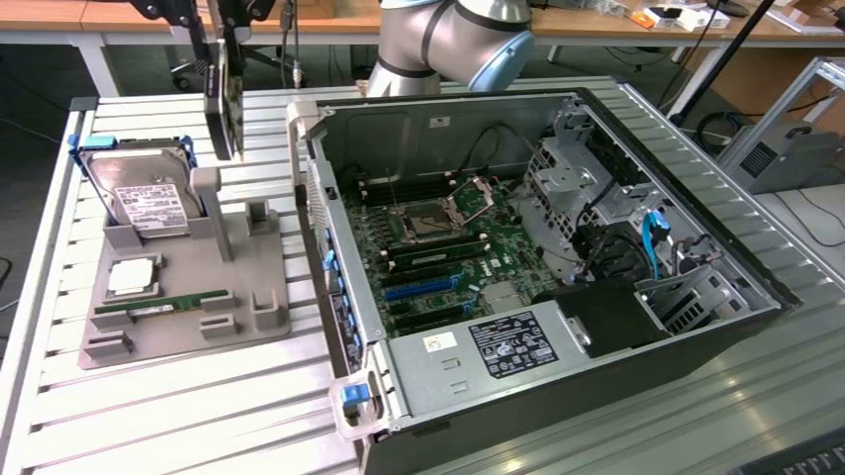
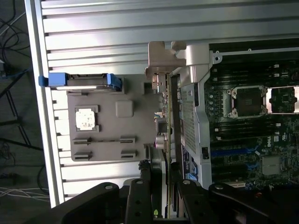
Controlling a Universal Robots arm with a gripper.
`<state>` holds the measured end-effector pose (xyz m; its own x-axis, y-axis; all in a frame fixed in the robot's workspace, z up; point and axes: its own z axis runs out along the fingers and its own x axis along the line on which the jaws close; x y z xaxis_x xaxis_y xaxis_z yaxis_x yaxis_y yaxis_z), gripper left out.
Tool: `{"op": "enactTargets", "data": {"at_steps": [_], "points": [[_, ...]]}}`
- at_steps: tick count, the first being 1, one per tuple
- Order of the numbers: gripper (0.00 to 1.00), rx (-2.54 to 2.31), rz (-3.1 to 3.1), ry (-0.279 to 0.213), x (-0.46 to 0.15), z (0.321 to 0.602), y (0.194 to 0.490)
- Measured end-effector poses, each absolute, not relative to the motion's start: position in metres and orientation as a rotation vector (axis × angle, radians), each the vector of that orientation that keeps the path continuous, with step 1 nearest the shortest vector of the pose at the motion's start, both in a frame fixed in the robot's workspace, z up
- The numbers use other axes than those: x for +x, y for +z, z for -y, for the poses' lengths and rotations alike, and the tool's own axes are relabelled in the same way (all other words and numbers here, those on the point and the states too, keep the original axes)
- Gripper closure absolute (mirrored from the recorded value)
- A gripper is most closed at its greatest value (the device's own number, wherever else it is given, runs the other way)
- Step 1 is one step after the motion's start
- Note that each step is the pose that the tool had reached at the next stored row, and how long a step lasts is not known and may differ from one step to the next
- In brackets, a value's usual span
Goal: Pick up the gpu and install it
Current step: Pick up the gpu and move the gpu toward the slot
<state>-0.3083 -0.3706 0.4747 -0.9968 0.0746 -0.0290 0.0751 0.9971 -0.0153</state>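
Slatted aluminium table [image 1: 172,416] carries an open computer case [image 1: 307,178], and at its ten o'clock the gripper [image 2: 163,198] clamps the gpu [image 1: 228,99] upright above the grey holder [image 1: 185,334], where a skewed grip could snag the card's bracket on the case wall.

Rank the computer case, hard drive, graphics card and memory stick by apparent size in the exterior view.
1. Computer case
2. Hard drive and graphics card: the card hangs edge-on, longer but narrower, so unranked between them
3. Memory stick
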Motion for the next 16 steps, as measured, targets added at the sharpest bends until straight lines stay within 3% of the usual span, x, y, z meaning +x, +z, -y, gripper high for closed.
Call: {"op": "enactTargets", "data": {"at_steps": [16], "points": [[0.73,0.117,-3.111,-0.026,-0.299,0.382,0.474]]}}
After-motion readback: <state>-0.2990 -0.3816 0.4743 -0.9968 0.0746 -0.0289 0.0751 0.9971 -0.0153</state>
